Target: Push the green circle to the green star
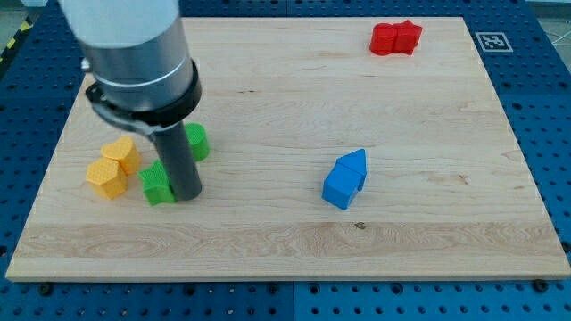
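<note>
The green circle [197,141] sits at the view's left, partly hidden behind my rod. The green star [157,184] lies just below and left of it, close but with the rod between them. My tip [186,193] rests on the board right beside the star's right side and just below the circle.
Two yellow blocks [114,167] sit touching each other left of the green star. Two blue blocks [345,178] sit together right of centre. Two red blocks [395,38] sit together at the view's top right. The wooden board [285,259] lies on a blue pegboard.
</note>
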Motion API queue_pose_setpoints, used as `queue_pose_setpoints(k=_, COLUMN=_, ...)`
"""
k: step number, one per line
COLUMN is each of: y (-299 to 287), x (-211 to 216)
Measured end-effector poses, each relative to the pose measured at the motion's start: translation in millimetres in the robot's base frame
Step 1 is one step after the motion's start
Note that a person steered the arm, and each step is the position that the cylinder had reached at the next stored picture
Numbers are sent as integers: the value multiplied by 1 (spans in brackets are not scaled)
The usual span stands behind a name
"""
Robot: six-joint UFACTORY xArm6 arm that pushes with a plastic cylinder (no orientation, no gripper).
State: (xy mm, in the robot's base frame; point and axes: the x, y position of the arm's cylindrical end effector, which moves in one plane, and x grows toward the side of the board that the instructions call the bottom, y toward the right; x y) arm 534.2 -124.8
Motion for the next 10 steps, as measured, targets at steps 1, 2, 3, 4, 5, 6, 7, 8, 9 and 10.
queue_pose_setpoints(k=1, y=-5, x=14)
queue_pose_setpoints(k=2, y=3, x=15)
queue_pose_setpoints(k=3, y=22, x=2)
queue_pose_setpoints(k=4, y=29, x=-32)
queue_pose_setpoints(k=5, y=30, x=-80)
queue_pose_setpoints(k=6, y=30, x=-114)
queue_pose_setpoints(k=7, y=13, x=-127)
queue_pose_setpoints(k=8, y=-23, x=-116)
queue_pose_setpoints(k=9, y=-28, x=-103)
queue_pose_setpoints(k=10, y=-25, x=-109)
